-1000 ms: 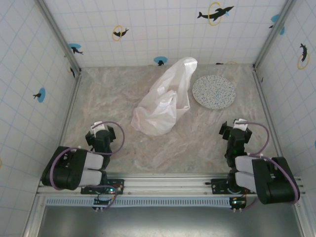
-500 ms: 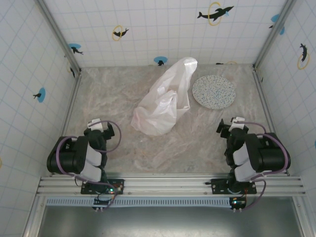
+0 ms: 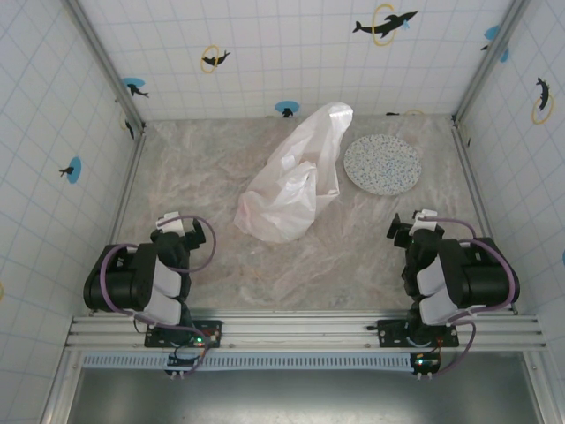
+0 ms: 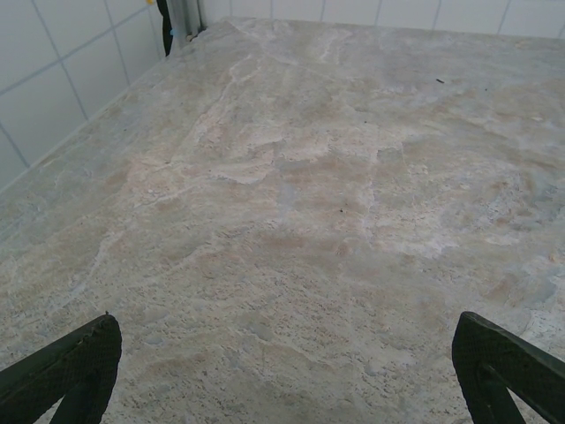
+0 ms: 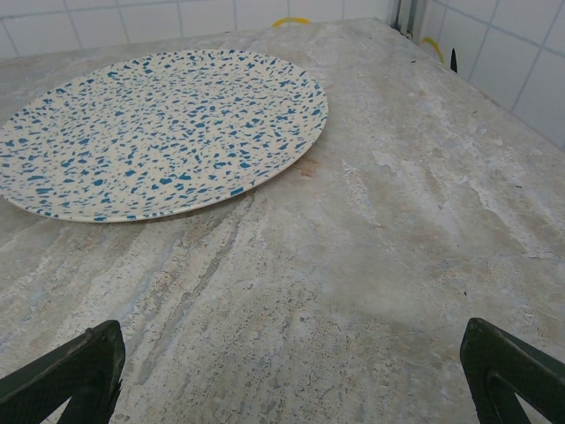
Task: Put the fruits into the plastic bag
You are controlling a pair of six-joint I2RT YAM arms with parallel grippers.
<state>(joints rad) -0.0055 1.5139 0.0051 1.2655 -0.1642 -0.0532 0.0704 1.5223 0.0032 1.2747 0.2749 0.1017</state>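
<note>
The plastic bag (image 3: 291,181), white and wrinkled, lies crumpled on the marble table from the back wall towards the middle. The fruits are hidden from view. My left gripper (image 3: 181,228) rests low at the near left, well short of the bag. In the left wrist view it (image 4: 287,362) is open, with bare table between its dark fingertips (image 4: 79,358). My right gripper (image 3: 422,223) sits at the near right. In the right wrist view it (image 5: 291,362) is open too, nothing between its fingertips (image 5: 503,358), and points at the plate.
A round speckled grey-white plate (image 3: 382,164) lies bare to the right of the bag, seen close in the right wrist view (image 5: 159,132). Tiled walls (image 3: 265,53) enclose the table on three sides. A metal rail (image 3: 300,329) carries both arm bases.
Both arms swung their upper links forward and slightly inward during the first half second, and the grippers shifted slightly. Since then nothing has moved. The bag and plate stayed put.
</note>
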